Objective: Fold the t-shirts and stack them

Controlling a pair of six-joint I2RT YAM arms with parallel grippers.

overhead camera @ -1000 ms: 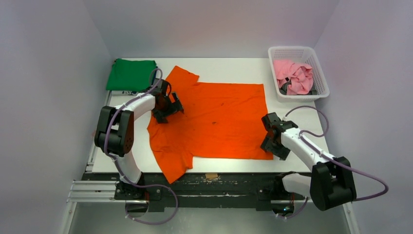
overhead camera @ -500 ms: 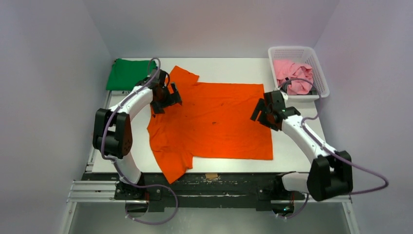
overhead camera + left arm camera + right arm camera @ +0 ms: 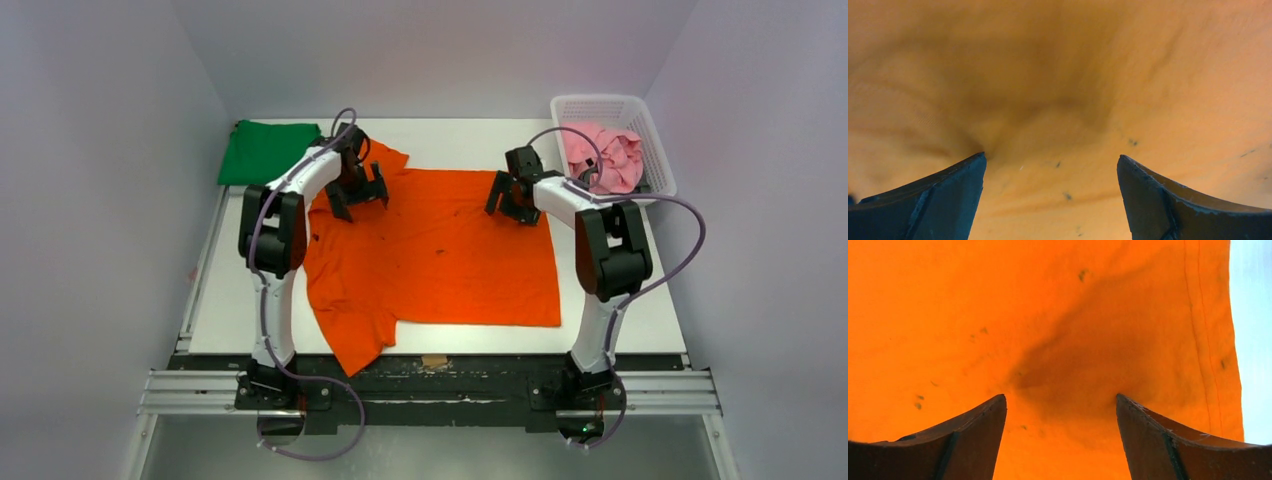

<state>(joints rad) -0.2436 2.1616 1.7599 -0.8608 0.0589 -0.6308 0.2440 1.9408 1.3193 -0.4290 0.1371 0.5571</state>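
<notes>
The bright orange short-sleeved fabric t-shirt lies spread flat across the middle of the white table, its hem toward the right and its two sleeves at the left, one pointing to the far edge and one reaching the near edge. Small dark specks dot the cloth.

A folded green t-shirt sits at the far left corner of the table, just beside the orange sleeve. A crumpled pink t-shirt fills the white plastic lattice basket at the far right corner.

The left claw hangs over the orange shirt near its far sleeve, fingers spread wide with nothing between them. The right claw hangs over the far right part of the shirt near the hem, also spread wide and empty. Whether either claw's tips touch the cloth cannot be told.

Plain pale lilac walls enclose the table on three sides. A silver metal rail runs along the near edge, where both arm bases are fixed.
</notes>
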